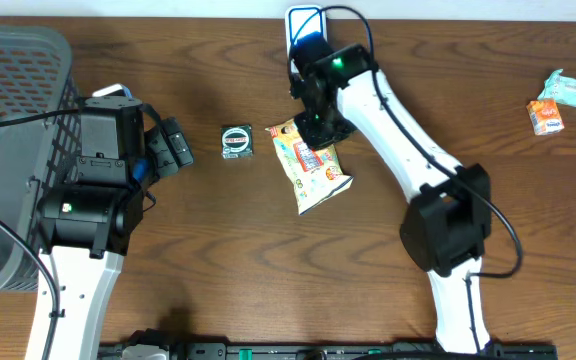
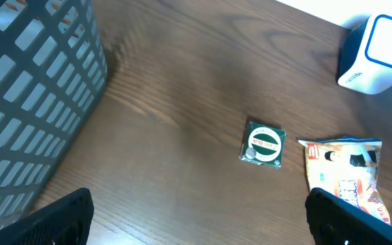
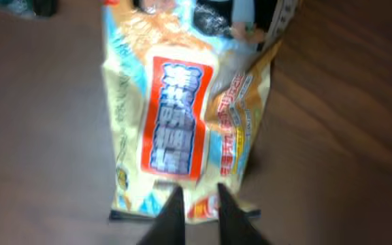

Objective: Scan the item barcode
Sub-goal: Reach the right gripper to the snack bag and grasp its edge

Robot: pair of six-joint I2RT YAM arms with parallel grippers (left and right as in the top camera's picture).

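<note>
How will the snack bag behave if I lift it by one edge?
The snack bag looks like crinkled film, so it will probably sag and fold when lifted by an edge. It seems puffy, so likely light. Its glossy surface may slip between the narrow fingers of the right gripper.

small packet [image 1: 236, 141] left of snack bag [image 1: 314, 166]; scanner [image 1: 303, 18] behind; basket [image 1: 13, 60] far left.

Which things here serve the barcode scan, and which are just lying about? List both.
For the job: snack packet; blue-and-white scanner.
Lying about: green square packet; basket; orange packet; pale packet.
</note>
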